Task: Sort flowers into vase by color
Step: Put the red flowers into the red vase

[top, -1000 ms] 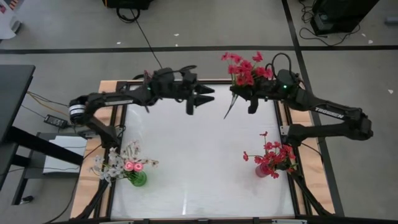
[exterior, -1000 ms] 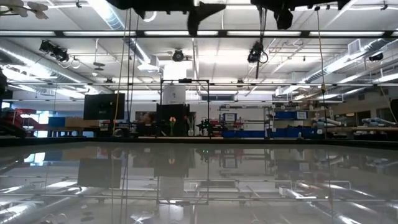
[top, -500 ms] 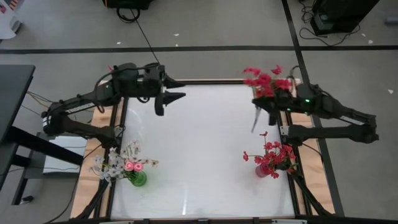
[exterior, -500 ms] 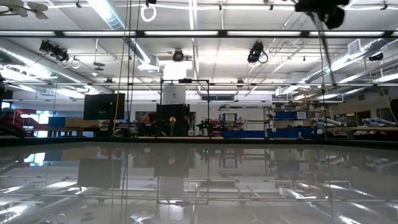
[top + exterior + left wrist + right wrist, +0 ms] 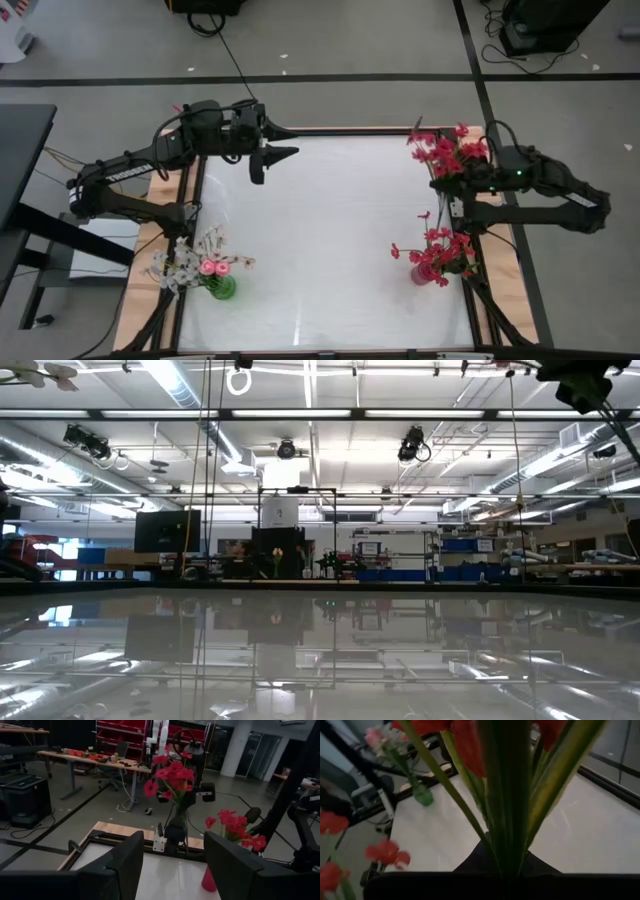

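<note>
While pinching a red spray (image 5: 444,150) in the right claw (image 5: 447,183), hovering just behind the red vase (image 5: 423,272); left claw (image 5: 268,163) spread.

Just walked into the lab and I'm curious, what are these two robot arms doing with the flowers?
The right hand holds a bunch of red artificial flowers on green stems at the table's right edge, above the red vase of red blossoms. The left hand is open and empty over the far left of the white table. A green vase with pink and white flowers stands near left.
</note>
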Robot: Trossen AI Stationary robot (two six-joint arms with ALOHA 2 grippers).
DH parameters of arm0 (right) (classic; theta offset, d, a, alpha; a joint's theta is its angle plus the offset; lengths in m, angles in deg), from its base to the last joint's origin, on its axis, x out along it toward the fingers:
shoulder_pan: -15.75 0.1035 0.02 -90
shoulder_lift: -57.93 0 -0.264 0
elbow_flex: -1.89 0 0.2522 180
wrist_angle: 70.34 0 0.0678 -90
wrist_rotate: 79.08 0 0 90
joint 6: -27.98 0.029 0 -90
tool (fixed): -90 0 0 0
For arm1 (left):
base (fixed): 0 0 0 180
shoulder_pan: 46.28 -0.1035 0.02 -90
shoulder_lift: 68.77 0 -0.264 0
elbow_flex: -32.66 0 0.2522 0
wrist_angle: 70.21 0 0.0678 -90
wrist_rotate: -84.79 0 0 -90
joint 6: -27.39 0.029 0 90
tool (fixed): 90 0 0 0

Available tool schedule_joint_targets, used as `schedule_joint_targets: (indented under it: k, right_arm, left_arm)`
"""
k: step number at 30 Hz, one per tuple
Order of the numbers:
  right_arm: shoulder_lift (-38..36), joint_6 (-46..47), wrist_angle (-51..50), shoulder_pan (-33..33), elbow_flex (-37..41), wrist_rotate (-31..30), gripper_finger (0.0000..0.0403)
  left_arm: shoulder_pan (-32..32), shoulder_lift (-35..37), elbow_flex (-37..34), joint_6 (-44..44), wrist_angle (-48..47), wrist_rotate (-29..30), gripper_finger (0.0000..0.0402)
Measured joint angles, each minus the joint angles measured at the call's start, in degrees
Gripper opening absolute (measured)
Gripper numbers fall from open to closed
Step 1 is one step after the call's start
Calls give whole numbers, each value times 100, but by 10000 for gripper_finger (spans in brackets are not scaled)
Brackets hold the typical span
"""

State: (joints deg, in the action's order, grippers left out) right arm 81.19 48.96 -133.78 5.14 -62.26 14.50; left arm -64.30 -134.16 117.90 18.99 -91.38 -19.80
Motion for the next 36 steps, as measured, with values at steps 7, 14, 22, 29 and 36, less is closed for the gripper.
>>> schedule_joint_targets:
  k: [7, 14, 22, 29, 36]
  right_arm:
    - [-414, -460, -234, 0, 1, 613, 14]
    - [-1246, -381, -278, 0, 2, 1365, 14]
    - [-2209, -278, 599, 0, 401, 2338, 14]
    - [-2271, -452, 1388, -7, 986, 2865, 14]
    - [-2273, -150, 1973, 0, 1204, 3414, 14]
  left_arm:
    - [0, -2, 0, 0, -7, 0, 213]
    - [0, 0, 0, 0, -7, 0, 213]
    - [0, 0, 0, 0, -5, 0, 213]
    - [0, 0, 0, 0, -5, 0, 213]
    - [0, -2, 0, 0, 12, 0, 213]
